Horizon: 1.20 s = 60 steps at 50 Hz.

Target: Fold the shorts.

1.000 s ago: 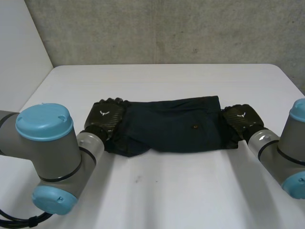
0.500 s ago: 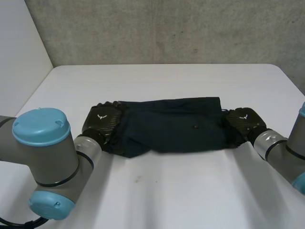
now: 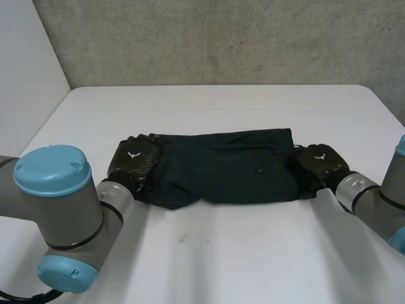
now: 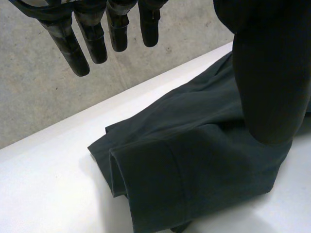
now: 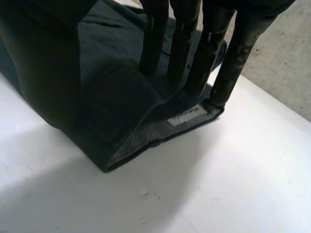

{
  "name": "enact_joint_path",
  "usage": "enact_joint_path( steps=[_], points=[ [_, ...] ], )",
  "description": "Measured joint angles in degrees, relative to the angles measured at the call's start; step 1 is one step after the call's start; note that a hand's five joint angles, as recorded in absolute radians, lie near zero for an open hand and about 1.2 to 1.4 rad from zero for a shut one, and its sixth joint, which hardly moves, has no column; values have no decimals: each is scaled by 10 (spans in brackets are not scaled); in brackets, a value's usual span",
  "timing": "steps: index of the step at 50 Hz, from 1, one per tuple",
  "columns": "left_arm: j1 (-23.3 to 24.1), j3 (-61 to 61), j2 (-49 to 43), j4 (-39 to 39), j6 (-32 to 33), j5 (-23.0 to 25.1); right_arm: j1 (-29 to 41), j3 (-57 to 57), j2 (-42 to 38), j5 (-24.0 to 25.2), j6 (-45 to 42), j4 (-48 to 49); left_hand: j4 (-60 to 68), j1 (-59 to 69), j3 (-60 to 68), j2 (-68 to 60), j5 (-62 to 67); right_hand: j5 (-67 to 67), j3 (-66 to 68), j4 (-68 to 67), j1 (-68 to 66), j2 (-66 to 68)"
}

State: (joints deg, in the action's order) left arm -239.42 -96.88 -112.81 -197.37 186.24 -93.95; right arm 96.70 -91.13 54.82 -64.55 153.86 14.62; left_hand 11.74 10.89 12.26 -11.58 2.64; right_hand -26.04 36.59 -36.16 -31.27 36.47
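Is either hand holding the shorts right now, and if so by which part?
Neither grips the shorts. The left hand has straight fingers hanging above the leg hem; the right hand presses straight fingers on the waistband.

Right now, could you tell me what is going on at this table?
The robot is folding dark shorts on the white table. They lie as a long folded band. The left hand is at the leg end, fingers straight and off the cloth; the right hand rests straight fingertips on the waistband end.
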Motion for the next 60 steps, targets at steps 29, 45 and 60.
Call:
enact_joint_path(
  steps=[29,45,60],
  points=[
    [-4,-6,18,-7,1,-3,-96,-32,138,-6,-49,-68,0,0,0,0,0,-292,309,-321,-204,303],
    [-7,-5,37,-7,1,-5,136,147,115,10,-179,-103,0,0,0,0,0,-292,314,-322,-234,308],
    [-42,5,67,-7,1,-41,312,295,-87,123,-175,-168,0,0,0,0,0,-213,209,-214,-169,206]
  ],
)
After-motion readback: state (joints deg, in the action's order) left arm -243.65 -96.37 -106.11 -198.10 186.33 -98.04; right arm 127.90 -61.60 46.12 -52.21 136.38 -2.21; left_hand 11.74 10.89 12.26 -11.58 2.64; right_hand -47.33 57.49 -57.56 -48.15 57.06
